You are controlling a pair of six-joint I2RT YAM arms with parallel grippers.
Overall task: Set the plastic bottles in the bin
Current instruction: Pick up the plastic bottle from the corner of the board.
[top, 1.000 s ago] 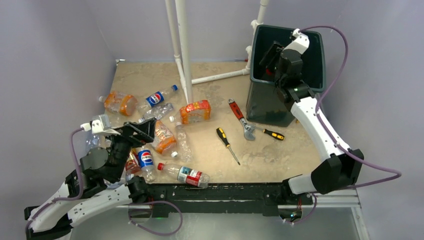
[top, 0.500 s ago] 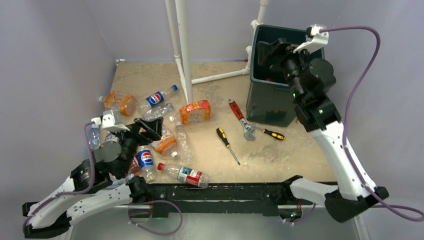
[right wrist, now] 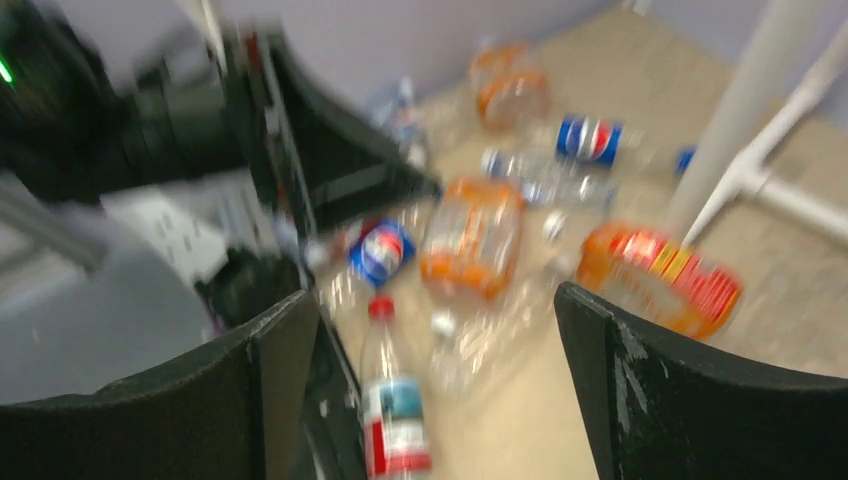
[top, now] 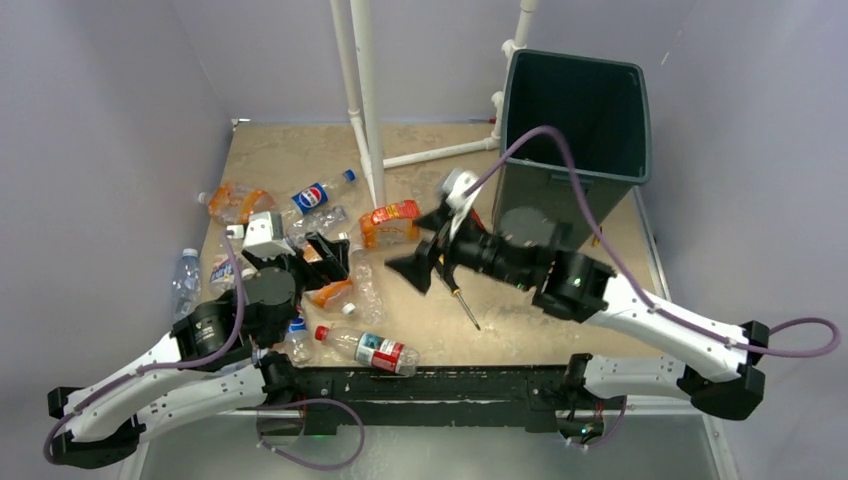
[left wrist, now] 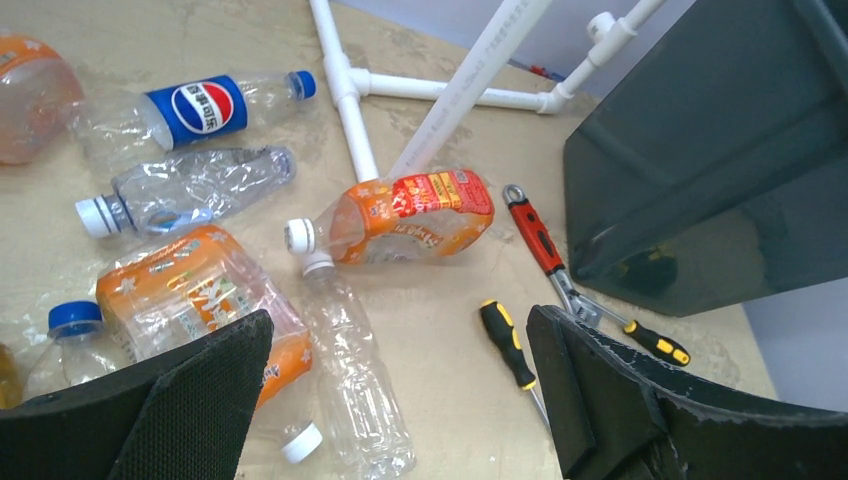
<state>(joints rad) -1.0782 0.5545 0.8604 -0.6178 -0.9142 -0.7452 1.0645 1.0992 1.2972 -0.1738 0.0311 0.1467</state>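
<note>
On the tan worktop [top: 290, 150] we see bottles [left wrist: 200, 105] heaped left, bin [top: 580, 110] far right; left pincer [left wrist: 398, 330] and right pincer [right wrist: 432, 300] both spread, seemingly empty through blur.

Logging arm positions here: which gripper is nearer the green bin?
Right. The right gripper is mid-table, left of the bin; the left gripper is farther left, above the plastic bottles.

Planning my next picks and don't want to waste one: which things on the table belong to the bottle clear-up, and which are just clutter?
For the job: the bottles, including the Pepsi bottle, the orange bottle with the red label and the crushed clear bottle; the bin.
Just lying about: the wrench, the long screwdriver, the short screwdriver, the white pipe frame.
</note>
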